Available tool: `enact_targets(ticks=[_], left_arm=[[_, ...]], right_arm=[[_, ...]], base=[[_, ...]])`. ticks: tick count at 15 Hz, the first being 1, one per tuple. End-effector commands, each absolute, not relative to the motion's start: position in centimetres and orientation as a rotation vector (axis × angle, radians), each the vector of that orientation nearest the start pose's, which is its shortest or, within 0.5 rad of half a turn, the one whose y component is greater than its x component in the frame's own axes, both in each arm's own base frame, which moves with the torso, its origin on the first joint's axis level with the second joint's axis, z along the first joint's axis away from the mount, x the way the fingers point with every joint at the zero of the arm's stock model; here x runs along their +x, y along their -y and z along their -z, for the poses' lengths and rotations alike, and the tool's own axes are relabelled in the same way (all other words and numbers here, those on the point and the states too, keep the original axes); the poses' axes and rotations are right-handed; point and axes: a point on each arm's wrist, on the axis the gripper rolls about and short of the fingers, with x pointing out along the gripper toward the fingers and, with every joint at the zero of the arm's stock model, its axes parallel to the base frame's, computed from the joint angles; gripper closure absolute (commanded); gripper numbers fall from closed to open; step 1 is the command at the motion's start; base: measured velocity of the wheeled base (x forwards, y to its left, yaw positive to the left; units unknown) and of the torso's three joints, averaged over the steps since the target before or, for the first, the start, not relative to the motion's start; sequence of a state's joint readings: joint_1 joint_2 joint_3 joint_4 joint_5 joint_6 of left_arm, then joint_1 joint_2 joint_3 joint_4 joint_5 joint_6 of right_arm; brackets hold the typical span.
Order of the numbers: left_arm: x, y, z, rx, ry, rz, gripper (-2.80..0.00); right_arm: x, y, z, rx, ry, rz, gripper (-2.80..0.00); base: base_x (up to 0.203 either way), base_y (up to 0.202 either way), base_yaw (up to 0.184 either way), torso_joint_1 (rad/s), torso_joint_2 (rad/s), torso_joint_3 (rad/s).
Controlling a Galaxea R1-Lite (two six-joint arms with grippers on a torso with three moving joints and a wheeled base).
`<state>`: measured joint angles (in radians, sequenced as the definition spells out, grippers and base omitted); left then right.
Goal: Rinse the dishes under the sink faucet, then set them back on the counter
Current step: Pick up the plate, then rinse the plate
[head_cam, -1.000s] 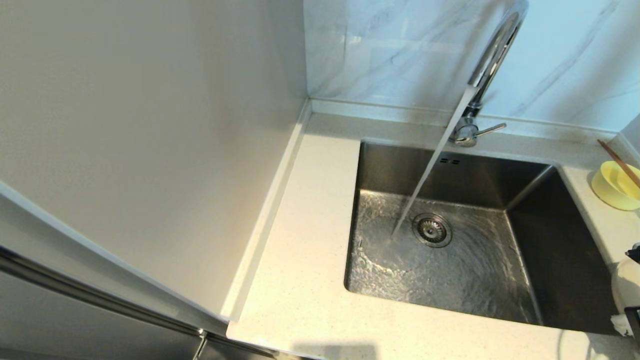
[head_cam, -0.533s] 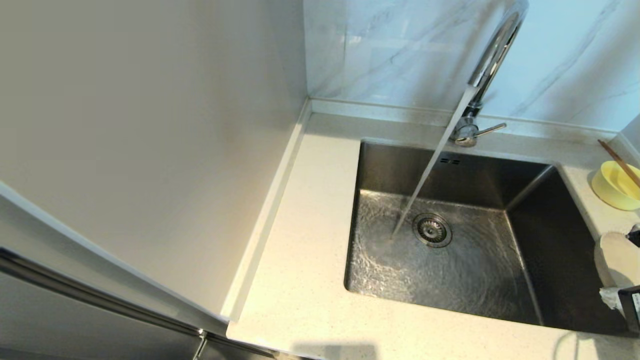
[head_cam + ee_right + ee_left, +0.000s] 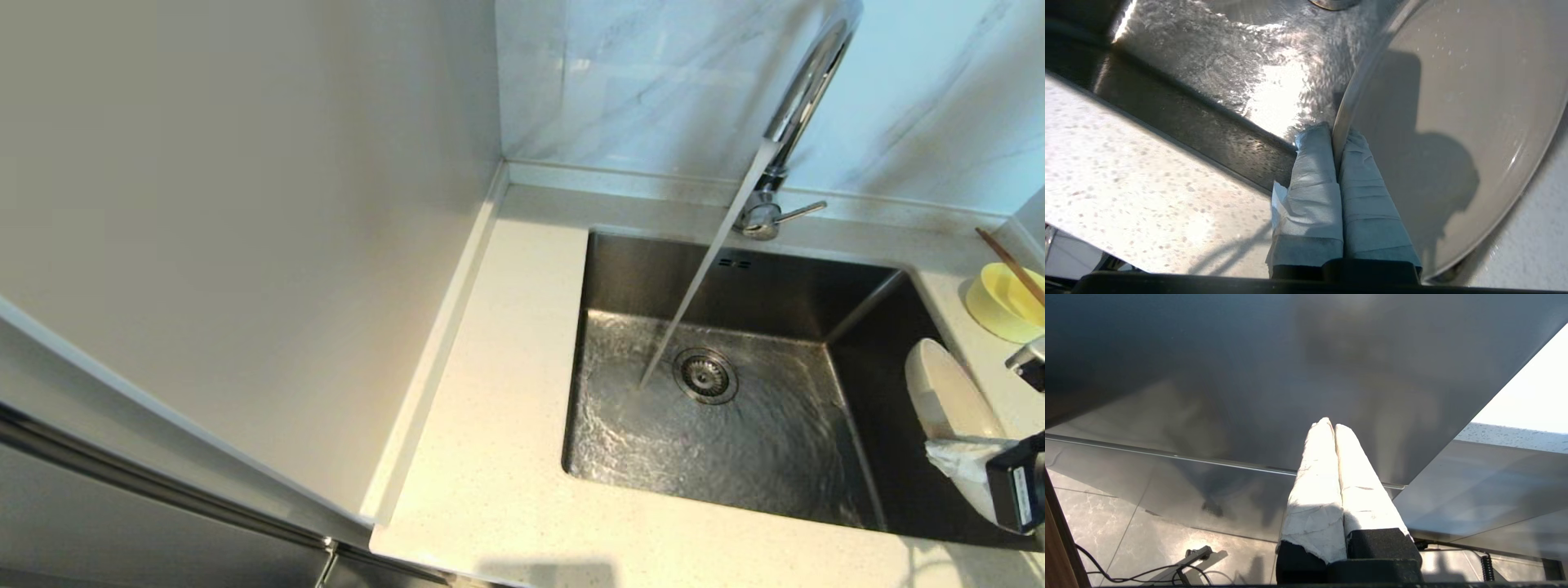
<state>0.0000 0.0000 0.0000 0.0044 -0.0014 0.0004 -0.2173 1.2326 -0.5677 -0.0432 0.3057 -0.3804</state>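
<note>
My right gripper (image 3: 1335, 132) is shut on the rim of the off-white plate (image 3: 1453, 114). In the head view the plate (image 3: 947, 392) stands on edge over the right side of the steel sink (image 3: 735, 408), with the right gripper (image 3: 951, 453) pinching its near rim. Water runs from the chrome faucet (image 3: 804, 90) onto the sink floor beside the drain strainer (image 3: 704, 376), left of the plate. The pale-yellow bowl (image 3: 1004, 306) sits on the counter (image 3: 506, 425) at far right with brown chopsticks (image 3: 1012, 265) resting in it. My left gripper (image 3: 1329, 425) is shut and empty, parked below the counter.
The faucet's side lever (image 3: 800, 211) points right. A tall pale wall panel (image 3: 245, 229) borders the counter on the left and a marble wall panel (image 3: 653, 82) rises behind. Floor cables (image 3: 1147, 571) show in the left wrist view.
My right gripper has carried the plate leftward from the frame's right edge out over the sink's right side. Water keeps running; bowl and chopsticks have not moved.
</note>
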Motion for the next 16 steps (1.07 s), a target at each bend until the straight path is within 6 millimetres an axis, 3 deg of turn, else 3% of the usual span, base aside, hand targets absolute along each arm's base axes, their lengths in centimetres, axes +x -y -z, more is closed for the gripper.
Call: enact_targets(ticks=[1, 4, 8, 11, 16], left_arm=[[-2.3, 0.0, -7.5, 0.000, -0.005, 0.002, 0.00], [-2.3, 0.0, -7.5, 0.000, -0.005, 0.002, 0.00], [-2.3, 0.0, -7.5, 0.000, -0.005, 0.002, 0.00], [-2.3, 0.0, -7.5, 0.000, -0.005, 0.002, 0.00], [-2.3, 0.0, -7.5, 0.000, -0.005, 0.002, 0.00]], right_arm=[[16.6, 2.3, -17.7, -0.227, -0.556, -0.236, 0.00], [17.0, 1.1, -18.2, -0.288, -0.491, -0.304, 0.00], [17.8, -1.9, -20.2, -0.366, -0.377, -0.426, 0.00], [19.2, -4.7, -22.0, -0.415, -0.319, -0.484, 0.00], [21.9, -7.8, -23.0, -0.461, -0.305, -0.494, 0.00]], base=[[0.000, 0.000, 0.000, 0.000, 0.00, 0.000], [0.000, 0.000, 0.000, 0.000, 0.00, 0.000], [0.000, 0.000, 0.000, 0.000, 0.00, 0.000], [0.000, 0.000, 0.000, 0.000, 0.00, 0.000], [0.000, 0.000, 0.000, 0.000, 0.00, 0.000]])
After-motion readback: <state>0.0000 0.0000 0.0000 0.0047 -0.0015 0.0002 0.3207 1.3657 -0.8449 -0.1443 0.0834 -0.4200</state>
